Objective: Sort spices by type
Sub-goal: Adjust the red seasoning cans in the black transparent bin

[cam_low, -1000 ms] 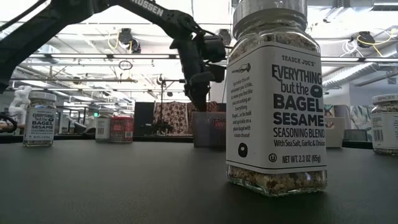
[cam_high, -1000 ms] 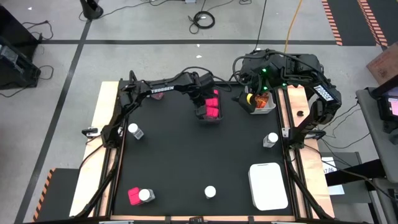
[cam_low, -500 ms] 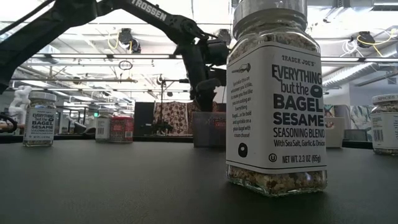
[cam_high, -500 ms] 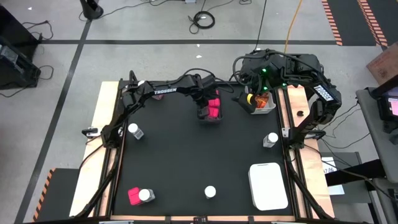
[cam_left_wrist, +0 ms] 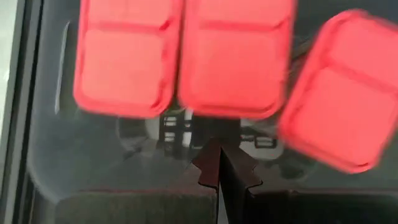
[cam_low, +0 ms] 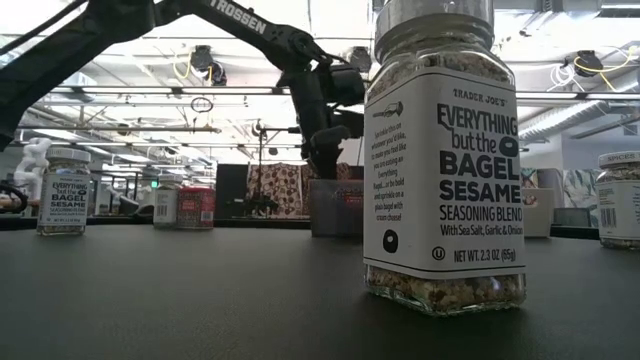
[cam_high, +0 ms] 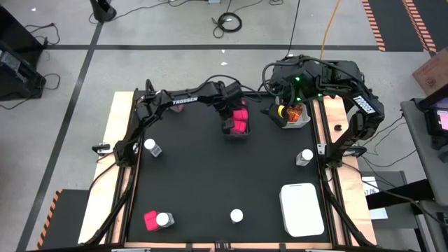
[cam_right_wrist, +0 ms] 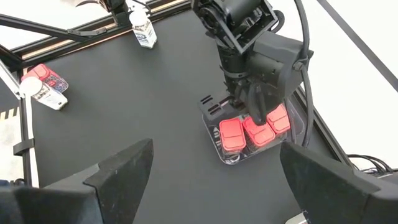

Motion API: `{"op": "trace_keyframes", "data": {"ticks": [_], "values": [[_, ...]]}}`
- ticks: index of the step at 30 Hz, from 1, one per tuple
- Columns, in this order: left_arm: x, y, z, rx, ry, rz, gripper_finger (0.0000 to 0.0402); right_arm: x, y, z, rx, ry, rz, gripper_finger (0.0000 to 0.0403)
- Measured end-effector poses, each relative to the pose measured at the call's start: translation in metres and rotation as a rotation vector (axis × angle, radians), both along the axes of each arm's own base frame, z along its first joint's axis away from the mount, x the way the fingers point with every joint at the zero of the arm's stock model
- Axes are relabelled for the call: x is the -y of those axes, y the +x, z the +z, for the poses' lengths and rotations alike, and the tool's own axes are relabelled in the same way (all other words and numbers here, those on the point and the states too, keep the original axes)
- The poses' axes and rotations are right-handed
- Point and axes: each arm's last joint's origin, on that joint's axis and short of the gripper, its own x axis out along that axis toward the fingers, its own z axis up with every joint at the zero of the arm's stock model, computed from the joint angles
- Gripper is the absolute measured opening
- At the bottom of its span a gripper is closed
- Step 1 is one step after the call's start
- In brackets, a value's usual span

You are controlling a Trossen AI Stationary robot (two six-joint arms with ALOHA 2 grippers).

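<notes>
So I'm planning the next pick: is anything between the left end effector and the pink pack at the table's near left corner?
No. The left end effector, shut, sits in the bin; a jar touches the pink pack. Bare table lies between.

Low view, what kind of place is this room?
Probably a robotics lab or workshop: ceiling ducting over open floor, a Trossen arm above the black table, and loose floor cables.

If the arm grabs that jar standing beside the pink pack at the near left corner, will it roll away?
Probably not. The jar stands upright and looks square, so a nudge is unlikely to roll it. The pink pack touching it may block one direction. Its clear body probably grips smoothly, possibly slipping.
</notes>
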Motion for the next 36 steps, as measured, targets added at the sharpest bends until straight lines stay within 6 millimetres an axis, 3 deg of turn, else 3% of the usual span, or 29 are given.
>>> {"op": "trace_keyframes", "data": {"ticks": [10, 23, 26, 30, 36], "values": [[-0.018, 0.001, 0.003, 0.060, 0.103, 0.059, 0.0004, 0.000, 0.000, 0.000, 0.000, 0.000, 0.000, 0.0345], [-0.019, -0.002, 0.004, 0.039, 0.103, 0.066, 0.0004, 0.000, 0.000, 0.000, 0.000, 0.000, 0.000, 0.0345], [-0.017, -0.007, 0.015, 0.029, 0.114, 0.072, 0.0004, 0.000, 0.000, 0.000, 0.000, 0.000, 0.000, 0.0345], [-0.006, -0.014, 0.029, 0.016, 0.079, 0.064, 0.0004, 0.000, 0.000, 0.000, 0.000, 0.000, 0.000, 0.0345], [0.028, -0.009, 0.029, -0.024, -0.025, -0.025, 0.0004, 0.000, 0.000, 0.000, 0.000, 0.000, 0.000, 0.0345]]}}
